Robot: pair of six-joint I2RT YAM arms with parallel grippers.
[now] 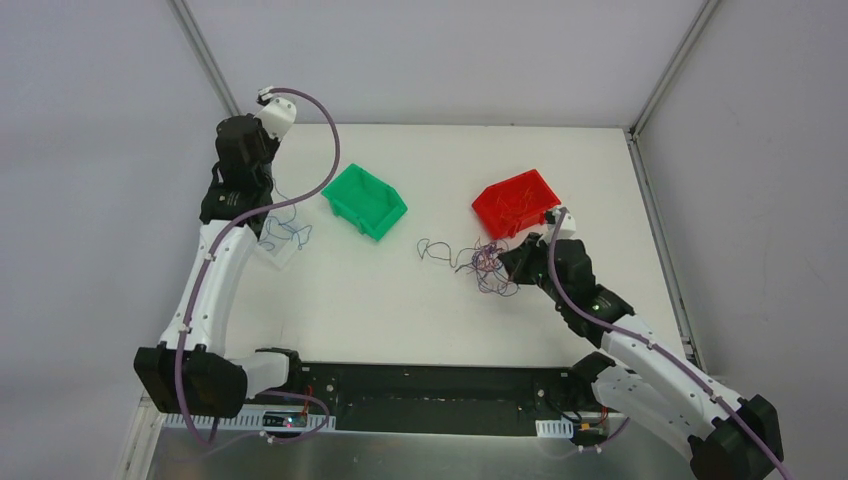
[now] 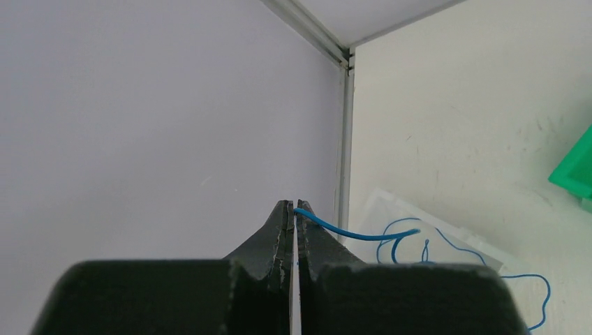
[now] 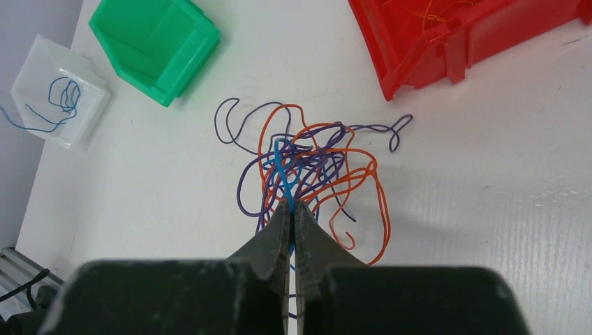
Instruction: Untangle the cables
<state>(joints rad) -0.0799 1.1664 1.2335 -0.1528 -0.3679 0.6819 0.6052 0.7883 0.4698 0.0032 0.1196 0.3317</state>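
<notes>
Plainly, we see the left gripper [image 2: 294,209] pinched on a blue wire [image 2: 356,234] above the clear tray [image 2: 419,213]. The right gripper [image 3: 292,209] is clamped on a blue strand [image 3: 280,167] within the cables [image 3: 314,157] near the red bin [image 3: 447,49]. Lifting may drag the whole knot, since loops cross that strand. Only the wrist views show either pinch.

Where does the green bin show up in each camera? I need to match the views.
Top external: green bin left of centre, with the red bin to its right.
Left wrist: only a corner shows, at the right edge.
Right wrist: top left.
Shared landmark: the clear tray holding blue wire lies near the bin in all three.
</notes>
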